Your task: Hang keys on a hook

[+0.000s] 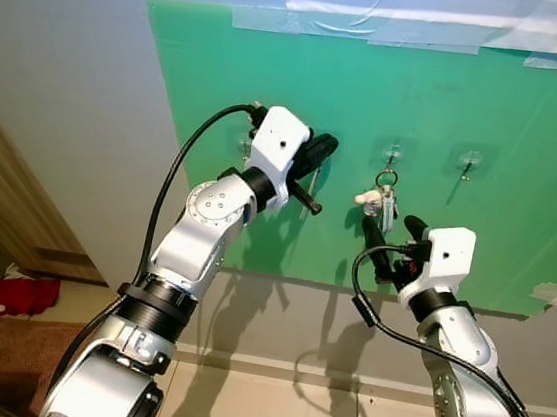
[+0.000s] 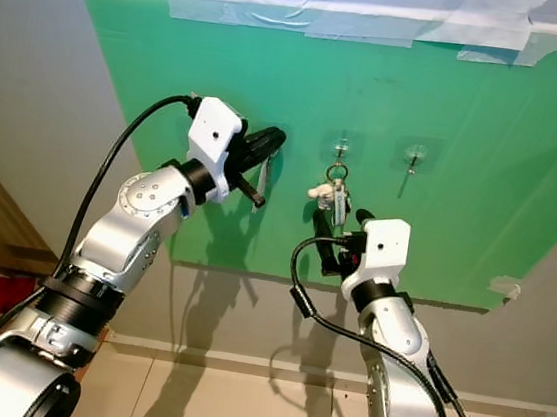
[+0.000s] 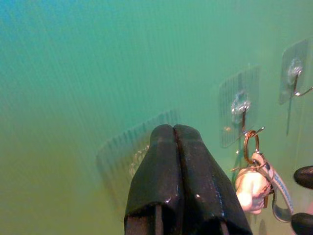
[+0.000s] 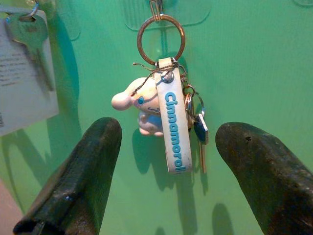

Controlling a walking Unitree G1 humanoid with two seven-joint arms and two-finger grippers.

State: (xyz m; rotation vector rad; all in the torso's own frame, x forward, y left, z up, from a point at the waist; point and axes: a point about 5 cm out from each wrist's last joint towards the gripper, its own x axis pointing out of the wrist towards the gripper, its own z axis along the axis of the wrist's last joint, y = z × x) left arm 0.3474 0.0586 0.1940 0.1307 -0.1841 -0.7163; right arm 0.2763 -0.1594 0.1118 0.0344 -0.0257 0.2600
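The keys (image 4: 171,122) hang from the middle hook (image 4: 155,7); the right gripper (image 4: 168,166), fingers spread, should back straight away, left gripper (image 3: 174,147) clenched.

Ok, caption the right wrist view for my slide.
Open right gripper just below the keys, which hang by their ring on the middle hook.

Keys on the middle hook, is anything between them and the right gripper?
Nothing visible. The keys hang by their ring from the middle hook, and the right gripper is open just below them with only green board behind.
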